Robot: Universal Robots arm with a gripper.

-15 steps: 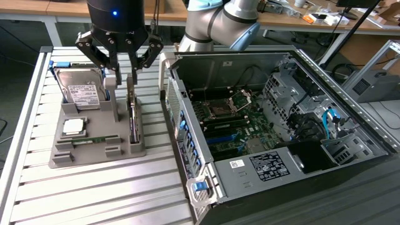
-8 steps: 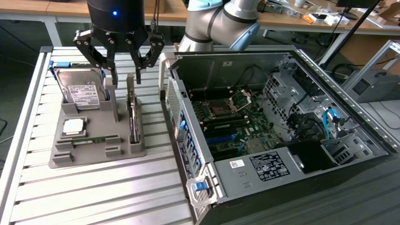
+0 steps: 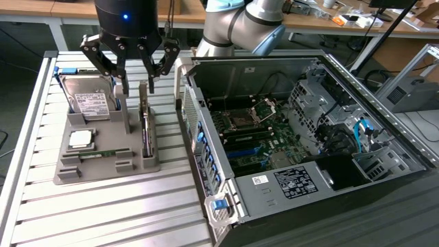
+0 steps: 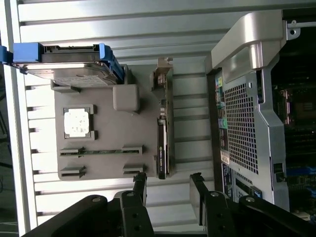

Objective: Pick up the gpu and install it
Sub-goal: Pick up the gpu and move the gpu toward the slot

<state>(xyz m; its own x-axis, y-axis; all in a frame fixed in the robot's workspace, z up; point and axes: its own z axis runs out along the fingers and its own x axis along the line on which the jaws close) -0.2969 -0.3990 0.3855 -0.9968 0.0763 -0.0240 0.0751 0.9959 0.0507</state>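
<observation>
The pincer (image 3: 135, 78) hangs open above the nearer half of a grey holder (image 3: 103, 165) that lies on the slatted metal bench (image 3: 103, 216). Its two black fingers (image 4: 140, 186) stand well apart and grip nothing.

The gpu (image 3: 145, 126) stands on its edge in a slot along the side of the holder towards the exterior view's right. It looks like a thin dark strip running from near to far. Its nearer part sits well below the pincer, and no finger touches it. In the wrist view the gpu (image 4: 163, 143) lines up with the gap between the fingers, and the pincer (image 4: 168, 187) is clear of it.

A silver hard drive (image 3: 87, 100) with a white label and blue side rails leans in the far corner of the holder, on the exterior view's left. Nearer in, a square silver processor chip (image 3: 81, 138) lies flat in its pocket. A green memory stick (image 3: 103, 153) lies in a slot just nearer than that.

On the exterior view's right of the holder, an open computer case (image 3: 357, 154) lies on its side just beside it. Its motherboard (image 3: 254, 136) faces up.
</observation>
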